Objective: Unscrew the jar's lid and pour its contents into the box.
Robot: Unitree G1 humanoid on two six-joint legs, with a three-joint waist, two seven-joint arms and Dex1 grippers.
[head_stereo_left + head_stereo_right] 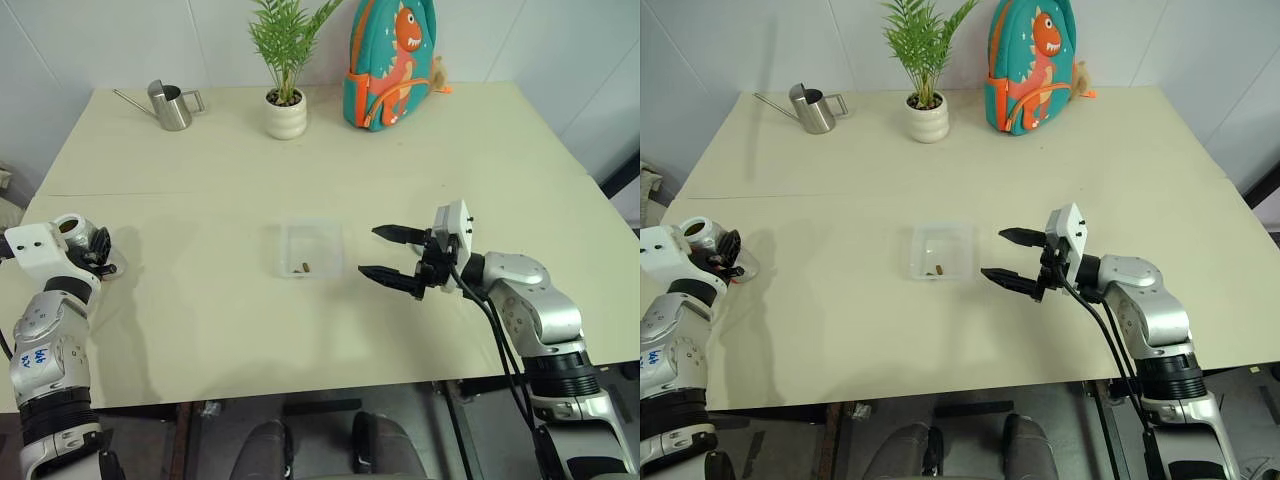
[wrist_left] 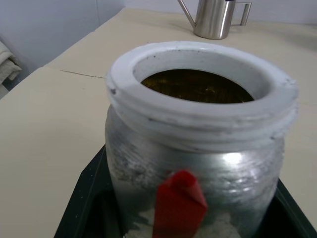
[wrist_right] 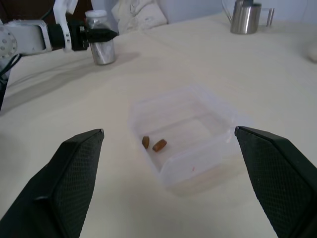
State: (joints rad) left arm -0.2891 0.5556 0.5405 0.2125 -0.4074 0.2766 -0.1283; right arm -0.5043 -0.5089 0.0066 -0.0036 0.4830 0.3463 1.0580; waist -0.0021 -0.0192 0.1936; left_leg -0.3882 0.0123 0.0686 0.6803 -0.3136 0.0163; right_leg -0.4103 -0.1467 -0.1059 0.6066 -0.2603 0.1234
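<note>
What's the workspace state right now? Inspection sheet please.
Surface: cream table, seam across it.
Job's things: jar upright, lid off, at the table's left edge; box at centre holds two brown bits.
Clutter: steel watering can, potted plant, dinosaur backpack along the far edge.
Grippers: left gripper shut on jar; right gripper open, empty, beside the box.
Cables: black cable along the right arm.
Surroundings: white walls.

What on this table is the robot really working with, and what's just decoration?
In use:
- jar, open, held in the left gripper
- box
- brown bits in the box

Just there:
- watering can
- potted plant
- dinosaur backpack
</note>
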